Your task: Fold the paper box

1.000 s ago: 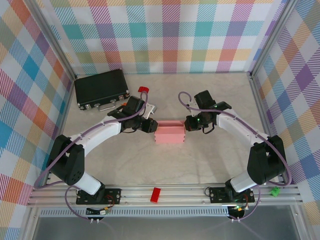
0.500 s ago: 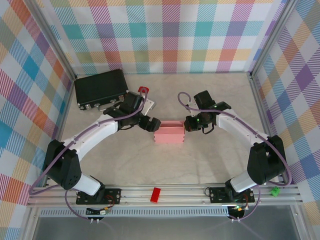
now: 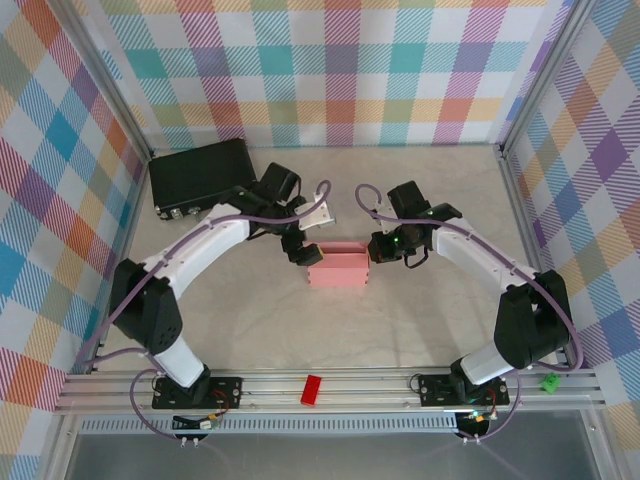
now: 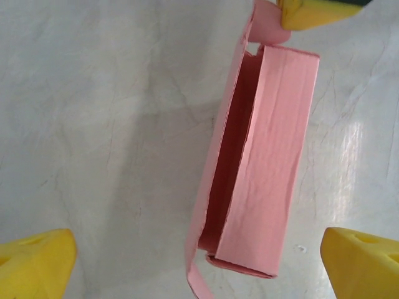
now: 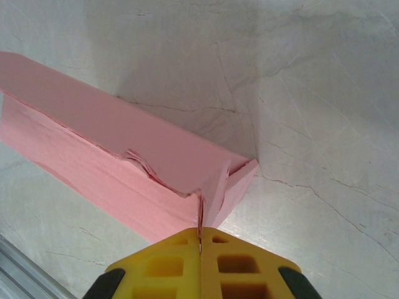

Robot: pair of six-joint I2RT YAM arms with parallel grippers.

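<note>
The pale-pink paper box [image 3: 338,266] lies in the middle of the table, a shallow oblong with its top partly open. From the left wrist, the paper box [image 4: 274,156] shows a dark slot along one long side and a loose tab at its near end. My left gripper [image 3: 303,244] hovers at the box's left end, open, and its yellow fingertips [image 4: 34,265] stand wide apart with nothing between them. My right gripper [image 3: 375,250] is shut on the end flap of the paper box [image 5: 112,149]. Its pads [image 5: 181,249] pinch the thin card edge.
A black case [image 3: 200,175] lies at the back left, close behind the left arm. A small red block [image 3: 312,389] sits on the front rail [image 3: 400,385], and a green piece [image 3: 549,382] sits at its right end. Checked walls close in three sides.
My left gripper has opened and let go of the box's left end, and its arm has swung toward the back. The box and the right gripper have stayed put.
</note>
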